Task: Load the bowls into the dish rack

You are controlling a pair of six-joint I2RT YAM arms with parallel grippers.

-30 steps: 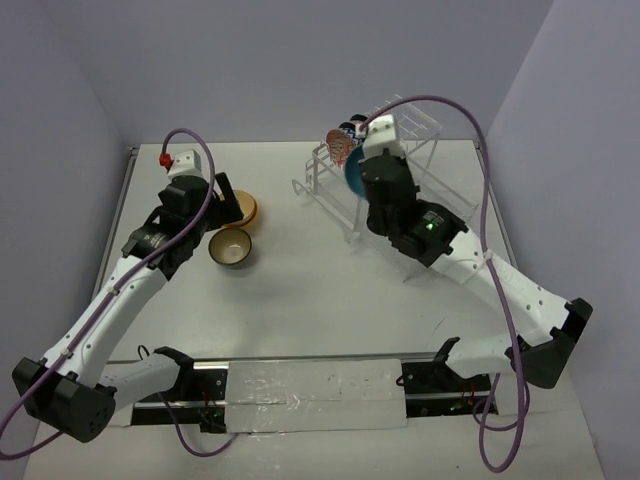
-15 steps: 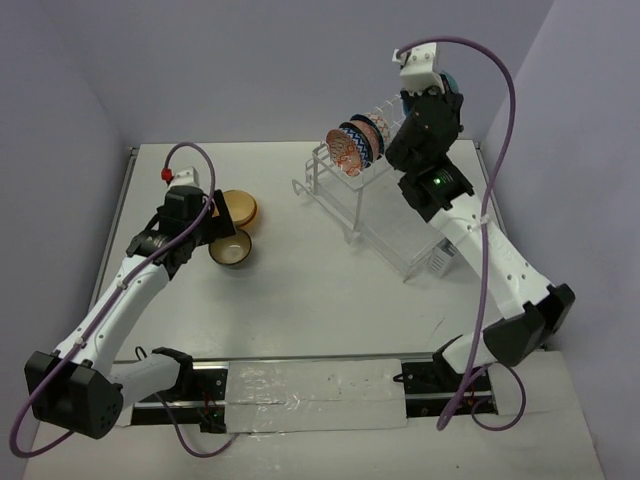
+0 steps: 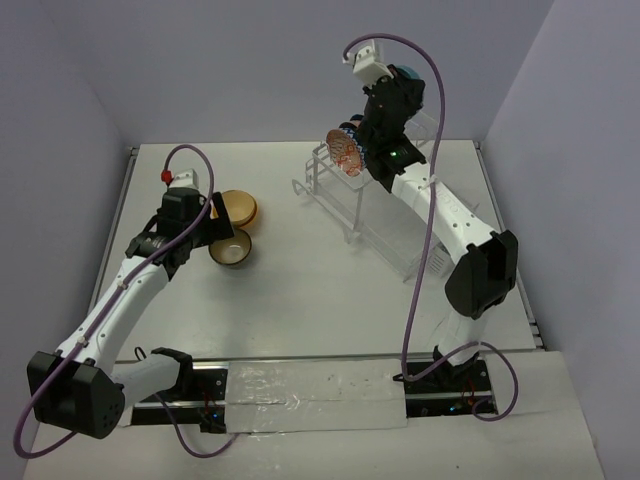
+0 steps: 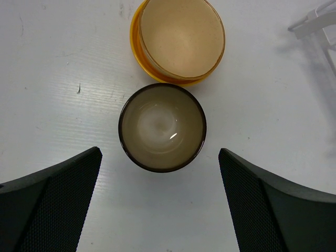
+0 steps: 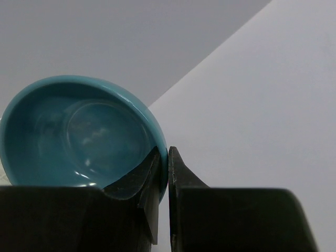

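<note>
My right gripper is raised high above the white wire dish rack and is shut on the rim of a blue bowl, which also shows in the top view. A reddish-pink patterned bowl and a blue-zigzag bowl stand on edge in the rack's top slots. My left gripper is open, its jaws wide apart just short of a tan bowl with a dark rim, also in the top view. A cream bowl nested in an orange-yellow bowl sits beyond it.
The rack has a clear tray bottom and a small cutlery basket at its right end. Walls close in the table on the left, back and right. A rail runs along the near edge.
My right arm has lifted the blue bowl a little higher and carried it toward the back wall, then swung it left. My left gripper has edged down over the tan bowl.
</note>
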